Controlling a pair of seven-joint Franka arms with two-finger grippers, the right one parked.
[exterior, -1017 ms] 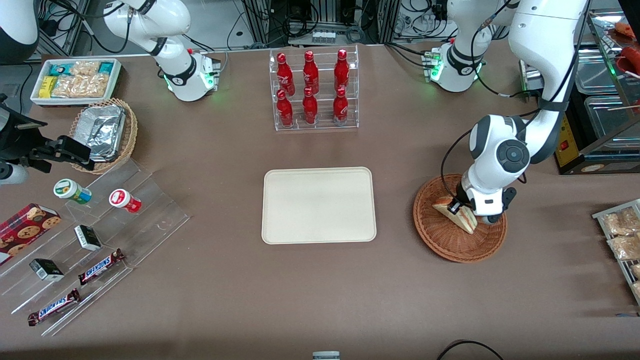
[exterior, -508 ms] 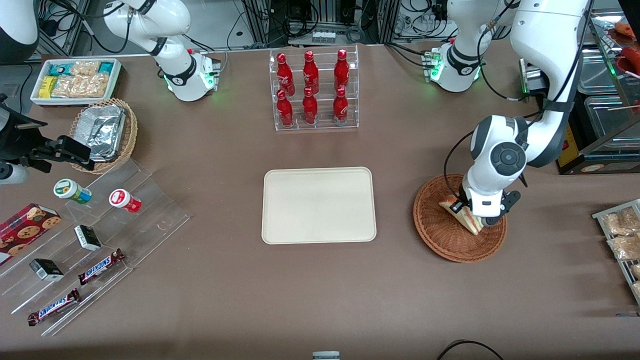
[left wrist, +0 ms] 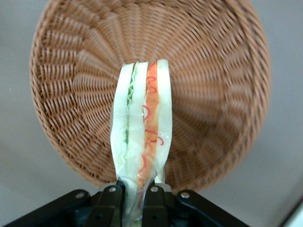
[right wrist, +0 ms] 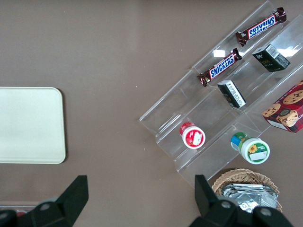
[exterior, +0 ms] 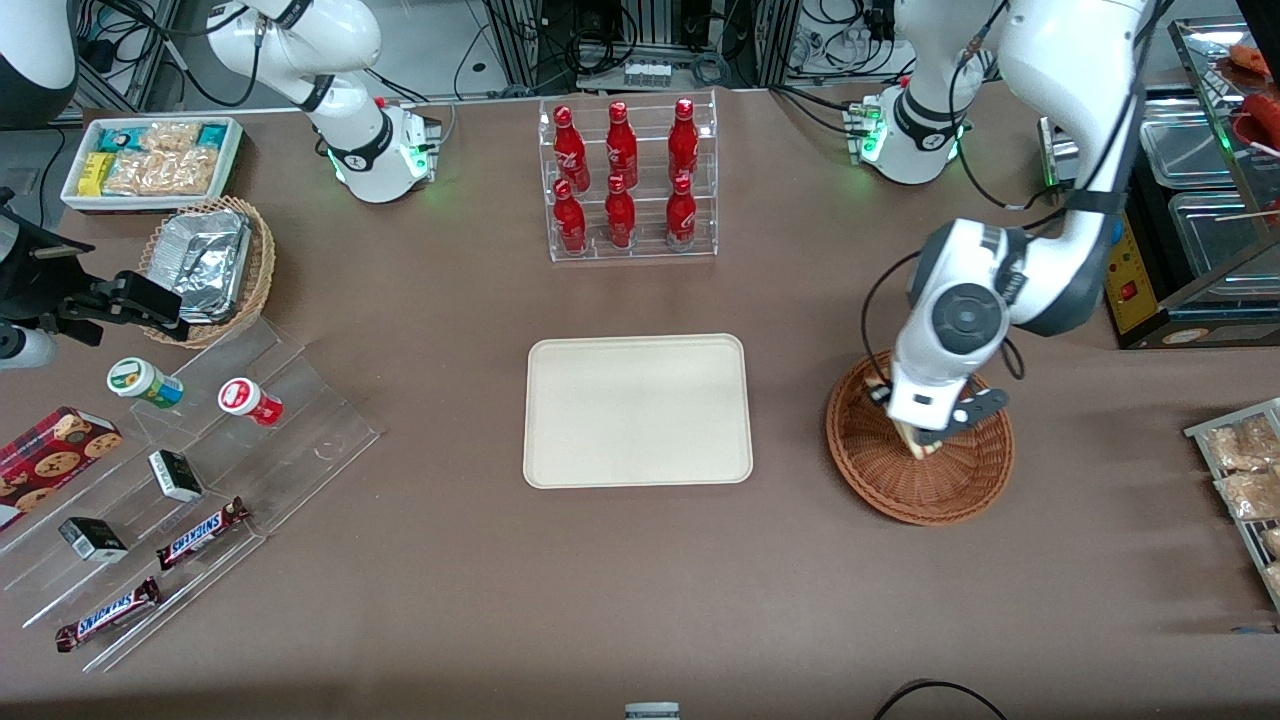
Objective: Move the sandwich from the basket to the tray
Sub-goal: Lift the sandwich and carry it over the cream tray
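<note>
the gripper (left wrist: 137, 196) is clamped on the sandwich (left wrist: 141, 137), held above the basket (left wrist: 222, 94); the next move is carrying it sideways over the tray (exterior: 637, 410).

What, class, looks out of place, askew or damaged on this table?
Nothing stands out. The gripper is shut on the triangular white-bread sandwich, above the round reddish-brown wicker basket; the cream rectangular tray lies square and bare.

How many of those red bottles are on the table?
6, all in the clear rack standing farther from the front camera than the tray: three on its upper row, three on its lower. The gripper holds the sandwich over the basket.
</note>
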